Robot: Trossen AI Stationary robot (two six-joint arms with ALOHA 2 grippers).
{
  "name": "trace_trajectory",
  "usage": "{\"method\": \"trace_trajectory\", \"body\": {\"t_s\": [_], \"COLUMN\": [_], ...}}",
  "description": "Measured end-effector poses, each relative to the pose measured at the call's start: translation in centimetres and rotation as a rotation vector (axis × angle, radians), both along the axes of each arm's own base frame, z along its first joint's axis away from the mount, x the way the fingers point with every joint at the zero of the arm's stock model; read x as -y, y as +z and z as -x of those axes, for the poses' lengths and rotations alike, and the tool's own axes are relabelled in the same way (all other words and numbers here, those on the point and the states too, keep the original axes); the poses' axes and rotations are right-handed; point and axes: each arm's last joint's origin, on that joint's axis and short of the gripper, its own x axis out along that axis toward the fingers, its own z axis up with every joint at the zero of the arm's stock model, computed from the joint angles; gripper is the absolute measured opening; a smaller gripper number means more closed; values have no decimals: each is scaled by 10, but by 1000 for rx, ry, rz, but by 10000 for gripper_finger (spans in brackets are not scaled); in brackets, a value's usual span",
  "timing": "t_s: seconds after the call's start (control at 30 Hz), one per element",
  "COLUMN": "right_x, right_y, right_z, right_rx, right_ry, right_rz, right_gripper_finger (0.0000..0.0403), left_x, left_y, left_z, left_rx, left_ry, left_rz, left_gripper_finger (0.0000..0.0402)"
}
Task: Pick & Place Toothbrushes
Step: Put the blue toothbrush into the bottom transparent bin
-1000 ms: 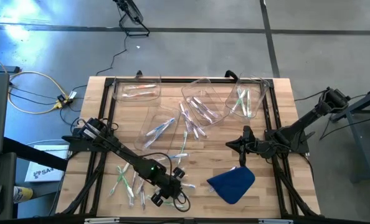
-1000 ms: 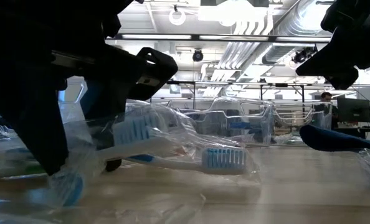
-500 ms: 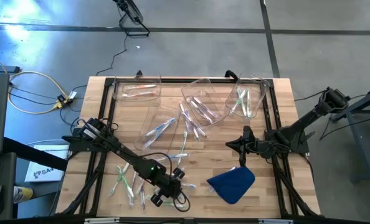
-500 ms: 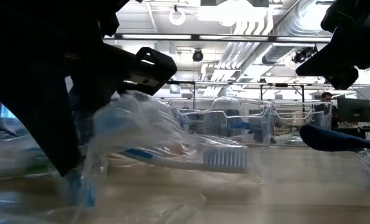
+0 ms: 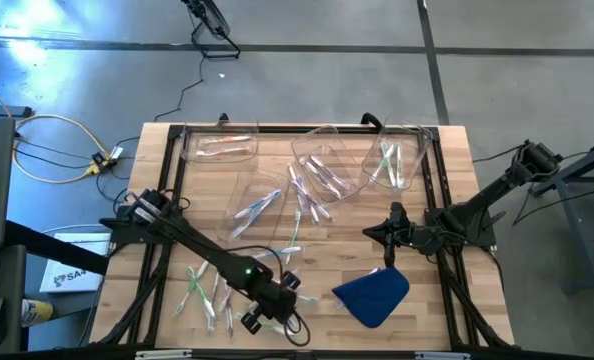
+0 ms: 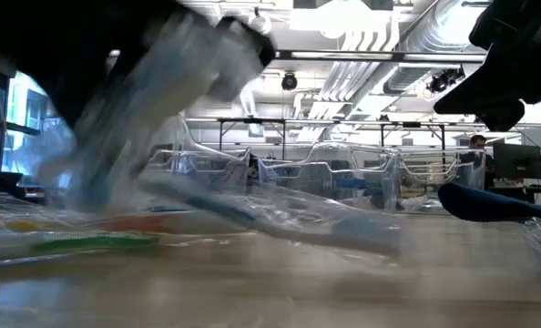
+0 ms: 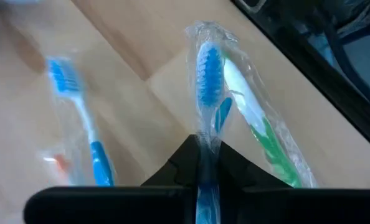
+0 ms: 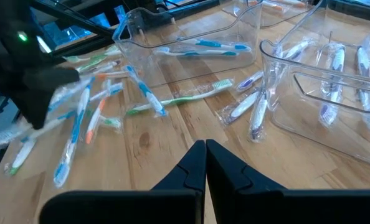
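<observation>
Left gripper (image 7: 200, 158), at the near edge of the wooden desk (image 5: 447, 180) left of centre, has been closed over the last second: its dark fingers (image 7: 235, 168) were apart a second ago and are now clamped on a clear-wrapped toothbrush with blue bristles and a blue grip (image 7: 207, 81), seen head-forward in the left wrist view. In the low view the wrapped brush is now tilted up and motion-blurred where it previously lay flat on the desk, so a lift is judged to be under way; pick is taken as made, place not yet done. Beneath and beside the held brush, a wrapped white-and-green toothbrush (image 7: 260, 124) and another wrapped blue toothbrush (image 7: 79, 118) are left lying on the desk, part of the loose near-left pile. More brushes are scattered mid-desk, e.g. a bare green toothbrush (image 8: 191, 93). The clear plastic bins (image 5: 322, 160) along the far side already hold several brushes; the far-left clear bin (image 5: 217, 148) holds orange-accented ones, the far-right clear bin (image 5: 397, 160) green ones. Which bin the blue brush is meant for cannot be told; the tilted bin with blue brushes in it looks a likely target. Right gripper (image 8: 205, 155) has not moved: it is parked above the right half of the desk with fingers shut on nothing, just far of the crumpled blue cloth (image 5: 372, 292). Risk: grip is on the wrapper near the handle, so slip or swing during transfer is possible.
</observation>
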Motion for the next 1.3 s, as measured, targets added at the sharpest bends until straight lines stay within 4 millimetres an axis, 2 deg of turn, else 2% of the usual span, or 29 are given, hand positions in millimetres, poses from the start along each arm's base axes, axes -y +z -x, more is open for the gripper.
{"method": "trace_trajectory", "body": {"t_s": [0.33, 0.47, 0.7, 0.9, 1.1, 1.3], "right_x": [0, 0, 0, 1, 1, 1], "right_y": [-1, -1, -2, -2, -2, -2], "right_z": [0, 1, 1, 1, 1, 1], "right_rx": [-8, -15, -19, -21, -20, -20], "right_ry": [0, 1, 1, 0, -2, -4], "right_rz": [3, 7, 10, 11, 8, 5], "right_gripper_finger": [3, 3, 3, 3, 3, 3], "left_x": [-8, -14, -22, -23, -23, -26], "left_y": [42, 49, 50, 49, 10, 3], "left_z": [-13, -18, -21, -23, -32, -36], "left_rx": [2, -3, -6, 18, -20, -32], "left_ry": [-2, 37, 73, 80, 58, 90], "left_rz": [-60, -51, -60, -104, -108, -75], "left_gripper_finger": [21, 21, 22, 22, 11, 20]}}
